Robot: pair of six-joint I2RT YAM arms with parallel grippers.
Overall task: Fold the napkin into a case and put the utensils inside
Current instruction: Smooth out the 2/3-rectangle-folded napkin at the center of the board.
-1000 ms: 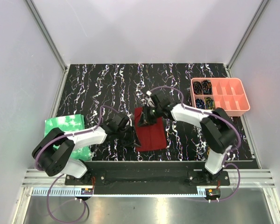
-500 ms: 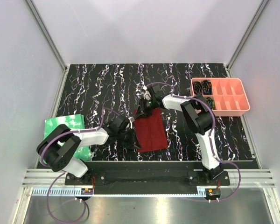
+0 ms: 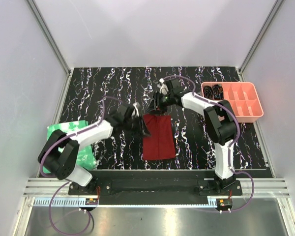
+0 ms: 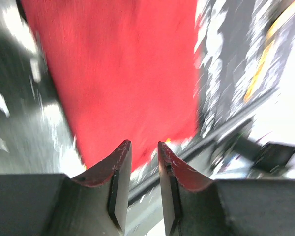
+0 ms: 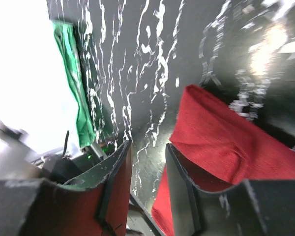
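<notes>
Maroon napkin (image 3: 158,139) lying folded by the tabletop's (image 3: 113,88) near edge, crinkled green sheet (image 3: 69,132) at the left edge, left gripper (image 4: 143,145) at the napkin's left edge, jaws slightly apart, right gripper (image 5: 147,147) at its far edge, jaws slightly apart, pink compartment tray (image 3: 256,105) toward the far-right corner

A black table (image 3: 103,83) streaked with white filled a booth. Plain pale walls (image 3: 152,29) closed the back and both sides, with grey metal posts (image 3: 49,37) in the far corners. A metal rail (image 3: 265,187) edged the near side, above a shiny steel sheet (image 3: 152,223). The light was soft and even.
</notes>
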